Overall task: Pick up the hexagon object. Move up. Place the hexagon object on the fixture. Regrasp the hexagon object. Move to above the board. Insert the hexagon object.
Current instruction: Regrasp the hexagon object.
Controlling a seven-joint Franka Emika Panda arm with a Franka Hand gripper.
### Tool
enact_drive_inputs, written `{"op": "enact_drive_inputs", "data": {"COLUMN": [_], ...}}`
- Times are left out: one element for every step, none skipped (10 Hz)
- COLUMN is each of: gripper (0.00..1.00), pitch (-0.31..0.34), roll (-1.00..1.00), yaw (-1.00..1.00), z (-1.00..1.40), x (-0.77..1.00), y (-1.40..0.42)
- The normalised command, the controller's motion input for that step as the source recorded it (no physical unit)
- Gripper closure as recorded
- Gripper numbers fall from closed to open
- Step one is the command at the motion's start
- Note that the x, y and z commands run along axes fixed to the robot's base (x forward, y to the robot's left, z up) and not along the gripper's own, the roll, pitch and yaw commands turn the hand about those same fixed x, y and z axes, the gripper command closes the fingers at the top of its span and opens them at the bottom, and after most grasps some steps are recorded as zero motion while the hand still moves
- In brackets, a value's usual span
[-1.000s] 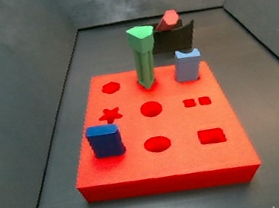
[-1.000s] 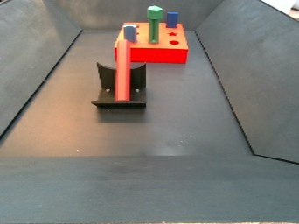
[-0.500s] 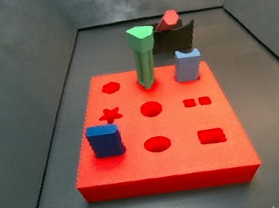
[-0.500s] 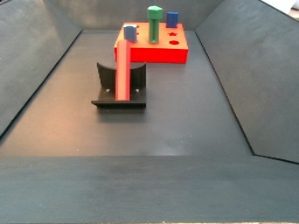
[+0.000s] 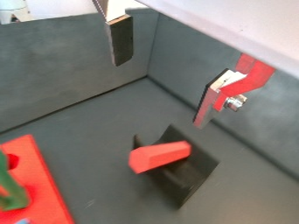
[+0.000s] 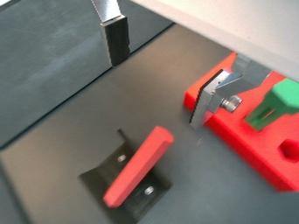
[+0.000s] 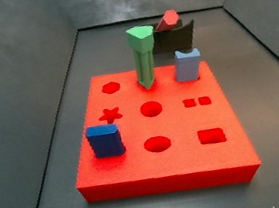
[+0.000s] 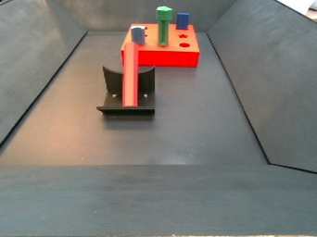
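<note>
The end effector (image 5: 173, 74) hangs above the dark table (image 8: 186, 130), its two silver fingers spread wide with nothing between them; one dark-padded finger (image 6: 114, 39) and its partner (image 6: 207, 98) frame the scene in both wrist views, while neither side view shows the end effector at all. Below the open fingers, the salmon-red hexagon object (image 5: 159, 156) leans on the fixture (image 5: 187, 175), a dark bracket on a base plate; in a side view the hexagon object (image 8: 130, 76) stands tilted against the fixture (image 8: 128, 97), its lower end on the base plate. The end effector touches neither. Off to one side of the fingers lies the bright red board (image 6: 263, 149), well apart from the fixture, and a side view shows its face (image 7: 162, 138) with star, round and square cut-outs. Standing in the board are a green pointed peg (image 7: 142, 55), a light-blue block (image 7: 189, 65) and a dark blue block (image 7: 104, 140). Beyond the board in that view, the top of the hexagon object (image 7: 171, 17) shows above the fixture (image 7: 179, 36).
</note>
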Motion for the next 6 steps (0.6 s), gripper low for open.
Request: {"op": "enact_drive_inputs", "data": {"gripper": [0.00,0.00,0.00,0.00,0.00,0.00], "pitch": [0.037,0.046,0.062,0.073,0.098,0.122], "roll": [1.00,1.00,1.00,1.00,1.00,1.00], "yaw": [0.01,0.02,0.02,0.03,0.04,0.05], "z": [0.00,0.00,0.00,0.00,0.00,0.00], "x": [0.02,0.03,0.05,0.05,0.07,0.08], "y": [-0.02,-0.02,-0.03,-0.03,-0.03,-0.04]}}
